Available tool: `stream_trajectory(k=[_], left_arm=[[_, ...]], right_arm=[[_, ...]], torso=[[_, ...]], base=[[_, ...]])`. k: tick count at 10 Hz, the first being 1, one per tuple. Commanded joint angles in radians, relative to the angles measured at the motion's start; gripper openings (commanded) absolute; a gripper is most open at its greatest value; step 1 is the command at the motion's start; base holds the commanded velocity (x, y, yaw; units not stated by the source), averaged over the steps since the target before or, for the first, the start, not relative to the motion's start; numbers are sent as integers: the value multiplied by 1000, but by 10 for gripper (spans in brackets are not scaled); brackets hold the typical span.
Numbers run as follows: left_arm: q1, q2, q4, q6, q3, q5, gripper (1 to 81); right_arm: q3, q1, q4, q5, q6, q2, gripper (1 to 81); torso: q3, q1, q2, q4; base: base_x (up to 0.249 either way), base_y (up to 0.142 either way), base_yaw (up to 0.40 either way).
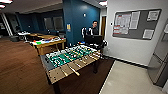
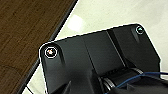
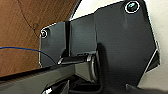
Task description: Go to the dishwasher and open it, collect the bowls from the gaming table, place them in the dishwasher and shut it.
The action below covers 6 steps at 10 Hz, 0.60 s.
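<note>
Head view: foosball table (image 1: 72, 58) before gaming table (image 1: 48, 45); pincer states impossible to tell.

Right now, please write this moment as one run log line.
scene: games room | near: foosball table | behind it: gaming table, green bowl on top | person beyond

We face a foosball table (image 1: 72, 58) with a green field and a pale tan wooden frame; beyond it stands the gaming table (image 1: 48, 45), yellow-framed and white-topped, with a bright green bowl (image 1: 38, 42) on it. Deep blue walls (image 1: 77, 17) meet a white wall (image 1: 130, 47) carrying a grey noticeboard (image 1: 136, 23) with white papers. Below our wrists, dark brown wood-grain floor (image 2: 22, 32) borders cream flooring (image 2: 107, 12) along a black strip.
</note>
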Motion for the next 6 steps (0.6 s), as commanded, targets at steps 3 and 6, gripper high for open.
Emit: stream_trajectory(k=[3,6], left_arm=[[-55,-7,11,2,-2,48,811],[-55,-5,11,2,-2,54,811]], right_arm=[[8,52,-3,-48,2,-7,811],[8,52,-4,-48,0,-6,811]], torso=[[0,1,0,0],[0,1,0,0]], base=[[0,0,340],[0,0,340]])
